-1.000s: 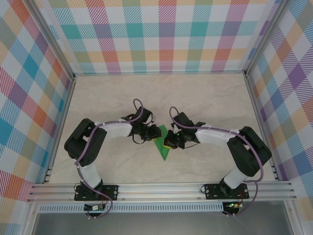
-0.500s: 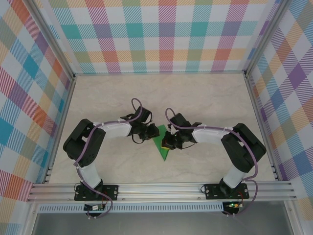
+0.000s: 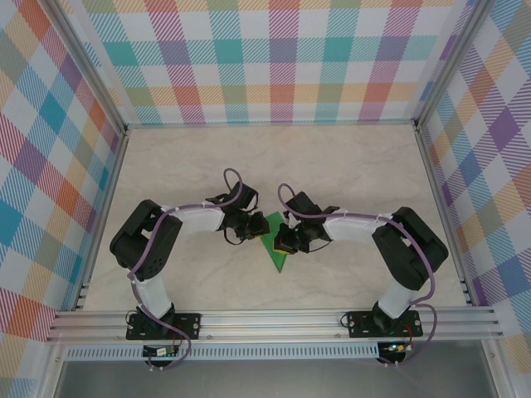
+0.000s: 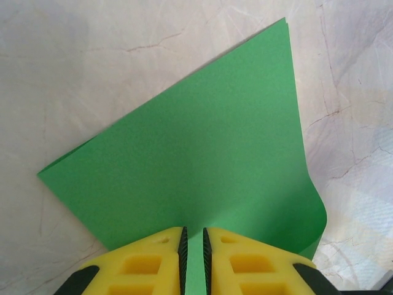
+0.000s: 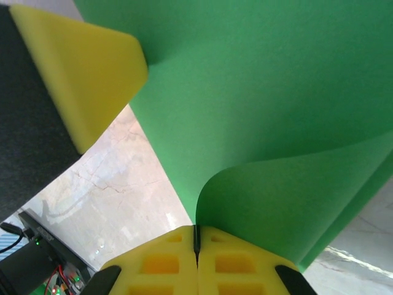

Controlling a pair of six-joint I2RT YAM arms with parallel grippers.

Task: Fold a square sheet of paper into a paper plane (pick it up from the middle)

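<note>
The 2 arms start at their bases, side by side. Each one bends out at its elbow and then reaches in low toward the other. The left arm (image 3: 187,217) comes in from the left, and the right arm (image 3: 358,225) comes in from the right. The left gripper (image 3: 247,232) and the right gripper (image 3: 286,241) are close together, tip facing tip. The left gripper's 2 yellow fingers (image 4: 147,261) are nearly closed and rest on the green paper (image 4: 202,153) with a thin gap between them. The right gripper's 2 yellow fingers (image 5: 161,261) press tight together on a curled edge of that paper.
</note>
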